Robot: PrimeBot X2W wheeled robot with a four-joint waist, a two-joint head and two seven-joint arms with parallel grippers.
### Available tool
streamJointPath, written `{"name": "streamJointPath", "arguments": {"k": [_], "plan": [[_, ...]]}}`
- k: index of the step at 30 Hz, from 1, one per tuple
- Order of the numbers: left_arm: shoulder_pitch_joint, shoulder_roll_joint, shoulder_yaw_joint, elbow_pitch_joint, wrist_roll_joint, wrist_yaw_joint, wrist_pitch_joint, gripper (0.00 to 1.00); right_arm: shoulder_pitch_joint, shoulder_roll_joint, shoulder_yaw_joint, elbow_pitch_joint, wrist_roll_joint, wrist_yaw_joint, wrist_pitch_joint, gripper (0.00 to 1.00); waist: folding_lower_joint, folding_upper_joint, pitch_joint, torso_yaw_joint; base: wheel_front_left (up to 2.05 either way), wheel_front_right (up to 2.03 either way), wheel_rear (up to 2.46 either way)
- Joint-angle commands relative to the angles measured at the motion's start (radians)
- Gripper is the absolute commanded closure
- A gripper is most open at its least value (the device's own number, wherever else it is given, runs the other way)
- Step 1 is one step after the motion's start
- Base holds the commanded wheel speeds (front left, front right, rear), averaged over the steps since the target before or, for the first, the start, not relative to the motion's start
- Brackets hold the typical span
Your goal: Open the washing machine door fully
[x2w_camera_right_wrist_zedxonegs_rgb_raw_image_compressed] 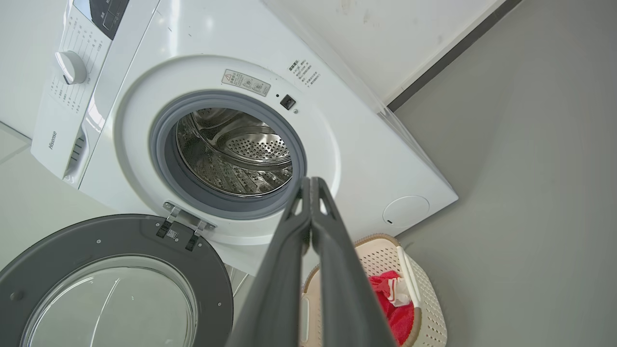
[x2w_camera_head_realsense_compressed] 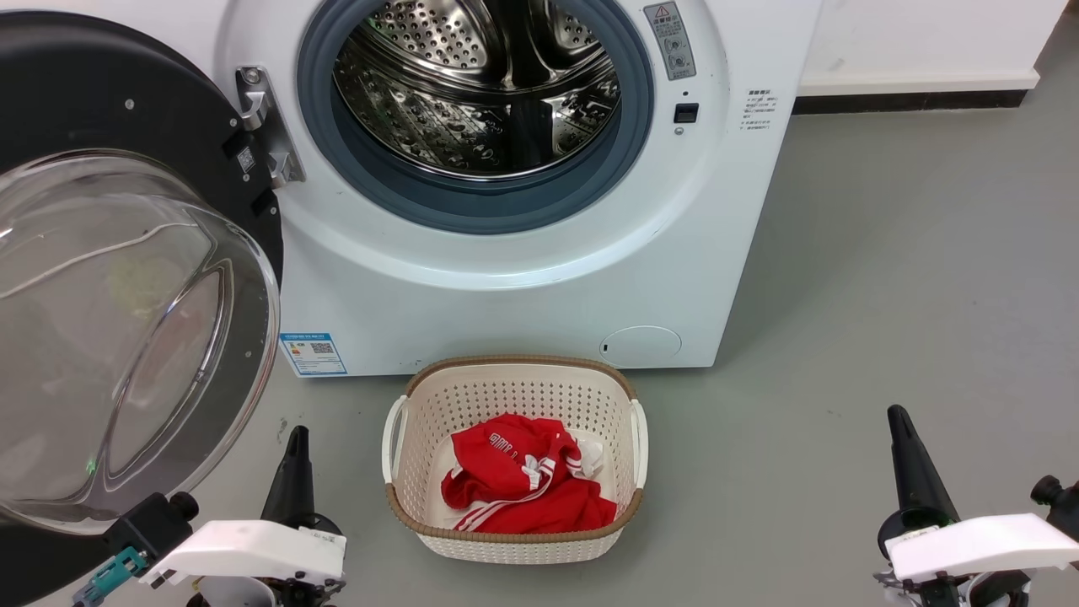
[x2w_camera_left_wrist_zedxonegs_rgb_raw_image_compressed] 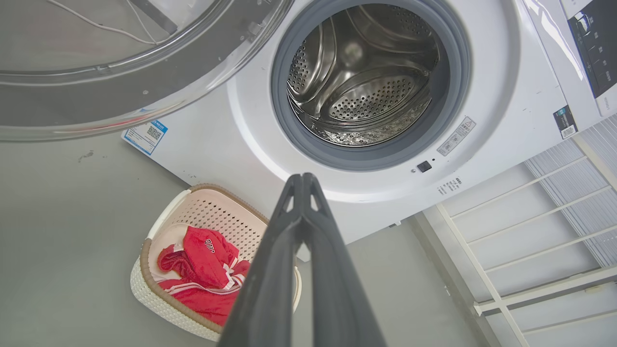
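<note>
Now you have the washing machine door (x2w_camera_head_realsense_compressed: 126,278) swung wide on its hinge (x2w_camera_head_realsense_compressed: 265,126), standing at the left of the washing machine (x2w_camera_head_realsense_compressed: 539,278), so the drum (x2w_camera_head_realsense_compressed: 480,93) is fully exposed. The left gripper (x2w_camera_head_realsense_compressed: 297,434) and the right gripper (x2w_camera_head_realsense_compressed: 900,417) sit low and near, each with fingers pressed together and holding nothing. The opening step seems at its end. If some swing remains, push the door's inner face gently leftward with the left gripper, keeping away from the basket (x2w_camera_head_realsense_compressed: 514,364).

Laundry corner: washing machine (x2w_camera_head_realsense_compressed: 523,278), basket (x2w_camera_head_realsense_compressed: 514,539)
</note>
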Motion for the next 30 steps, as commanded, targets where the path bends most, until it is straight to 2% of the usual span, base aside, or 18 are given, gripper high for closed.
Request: {"name": "streamJointPath", "arguments": {"k": [1,30], "plan": [[-0.029,0.001,0.006,-0.007,-0.026,-0.006,0.007,1.00,-0.025,-0.008,-0.003,-0.005,0.027,0.000,0.007,1.00,0.0000,-0.0001,0.000,0.000,0.00,0.00,0.00],[-0.055,0.000,0.037,0.027,-0.363,-0.041,0.089,1.00,-0.064,-0.009,-0.022,0.040,0.362,0.000,0.082,1.00,0.0000,-0.0001,-0.004,0.005,0.00,0.00,0.00]]}}
